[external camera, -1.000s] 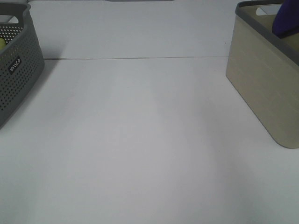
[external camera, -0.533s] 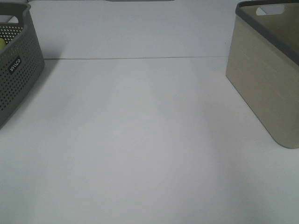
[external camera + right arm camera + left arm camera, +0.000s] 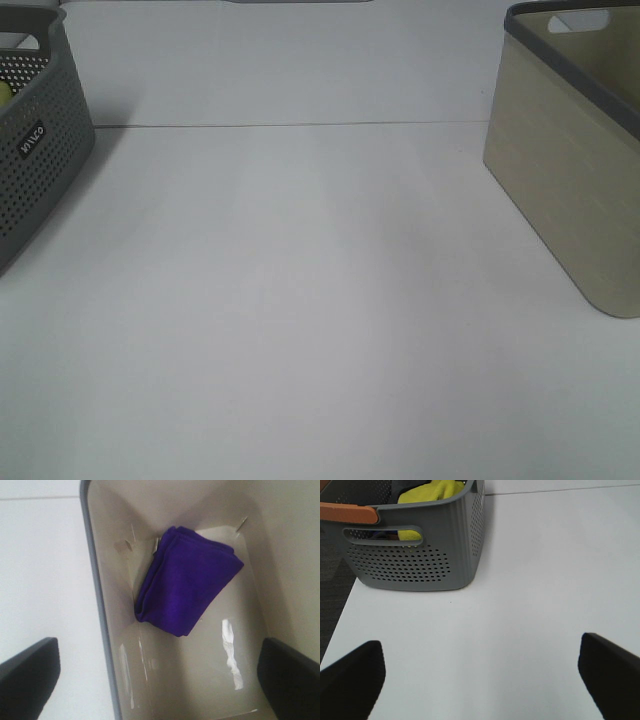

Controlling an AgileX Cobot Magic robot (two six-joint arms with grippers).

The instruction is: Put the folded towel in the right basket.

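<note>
Nearest to us on the right wrist view, the right claw (image 3: 159,680) hangs over the beige plastic basket with a grey rim (image 3: 98,605), its two dark fingertips (image 3: 27,672) spread wide apart and holding nothing. Below it, on the floor of that basket, lies the folded purple towel (image 3: 187,580), pushed against the basket's side wall and touching neither finger.

On the left wrist view, the left claw (image 3: 485,677) is likewise wide open and empty, its dark fingertips (image 3: 350,675) above the white surface (image 3: 535,580). Beyond it stands the grey perforated plastic basket (image 3: 420,560), with a yellow cloth (image 3: 432,492) inside.

From the high camera we see the beige basket at the right edge, well apart from the grey basket, with bare white surface between them.
</note>
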